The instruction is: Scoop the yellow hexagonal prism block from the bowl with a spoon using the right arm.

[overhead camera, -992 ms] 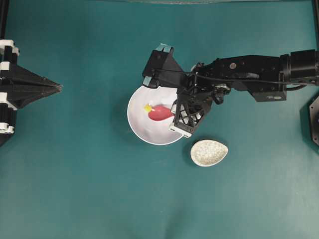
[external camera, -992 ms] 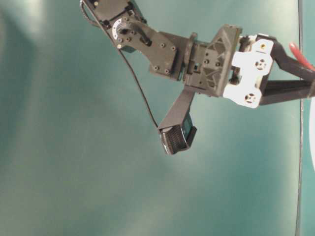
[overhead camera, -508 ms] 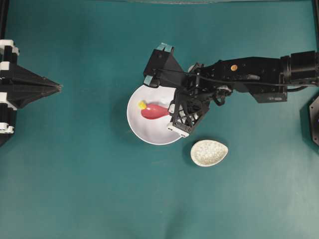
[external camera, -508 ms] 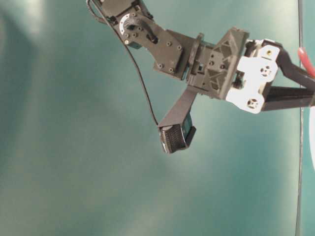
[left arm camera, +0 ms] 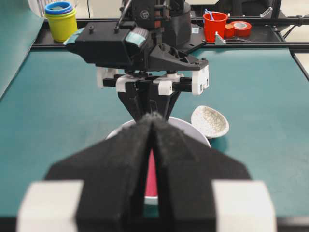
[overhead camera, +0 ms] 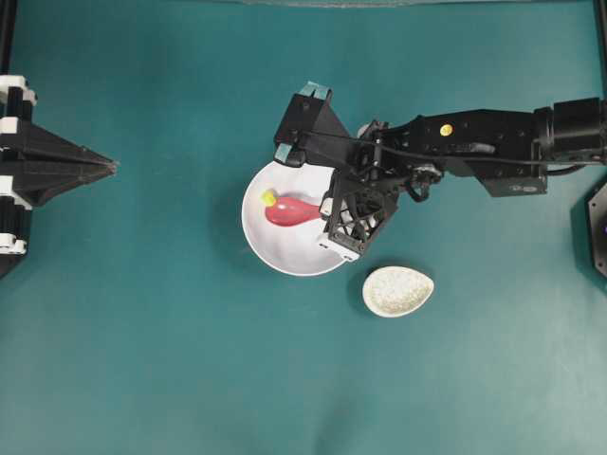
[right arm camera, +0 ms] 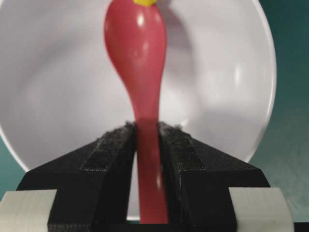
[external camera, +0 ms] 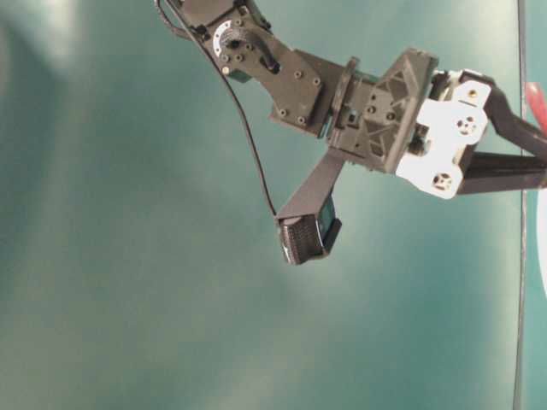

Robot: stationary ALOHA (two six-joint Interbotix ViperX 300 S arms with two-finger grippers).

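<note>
Yellow hexagonal prism block sits at the far tip of the spoon, at the scoop's end away from the right gripper; in the right wrist view only a yellow sliver shows at the top edge, just past the scoop, so whether the block is inside the scoop or against its rim cannot be told. Block and scoop both lie within the bowl, toward its left side in the overhead view, well apart from the fingertips by the length of the spoon. Right arm reaches in from the right of the overhead view, wrist pitched down over the bowl's right rim, fingers pointing left across the bowl. Right gripper pinches the spoon's handle between its black pads, handle running straight out between them, scoop forward. Left gripper parked at the left edge of the table, well apart from the bowl, its jaws pressed together and holding nothing. Speckled spoon rest stands on the table just beside the bowl.
</note>
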